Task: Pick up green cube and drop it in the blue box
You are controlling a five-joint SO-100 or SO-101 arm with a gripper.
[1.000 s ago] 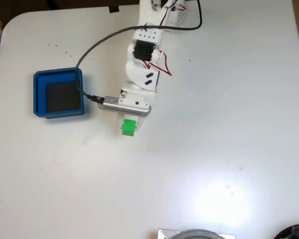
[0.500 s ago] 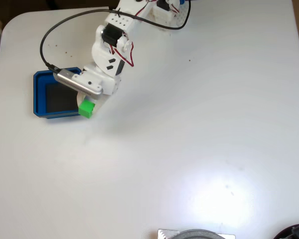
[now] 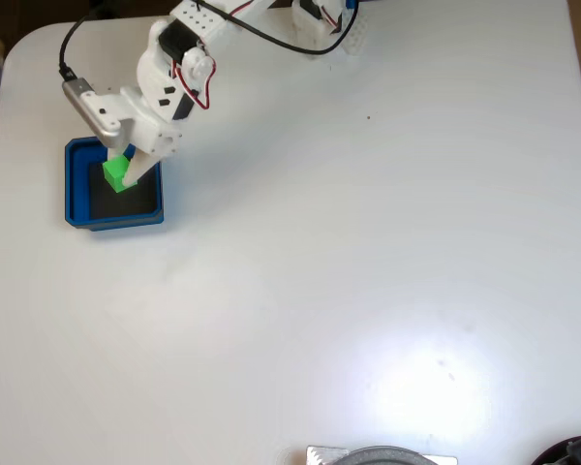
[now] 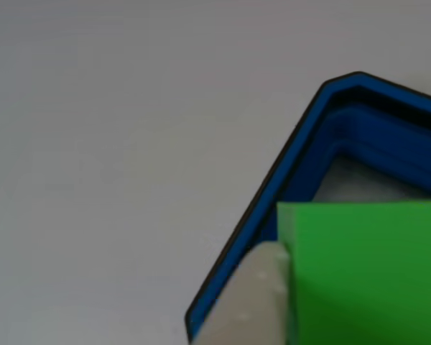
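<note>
In the fixed view the green cube (image 3: pixel 116 173) hangs over the blue box (image 3: pixel 77 194), held in my white gripper (image 3: pixel 121 174), which is shut on it. The box sits near the table's left edge, its dark floor under the cube. In the other view the green cube (image 4: pixel 366 277) fills the lower right, with a white fingertip (image 4: pixel 248 302) pressed against its left face. Behind it runs the blue box's (image 4: pixel 287 180) clipped corner wall.
The white arm (image 3: pixel 169 68) reaches down from the table's top edge, trailing a black cable (image 3: pixel 261 34). A grey round object (image 3: pixel 382 455) pokes in at the bottom edge. The white table (image 3: pixel 368 271) spreads wide to the right of the box.
The arm has swung left with the green cube, from the table's middle to over the blue box. The gripper stays shut on the cube.
</note>
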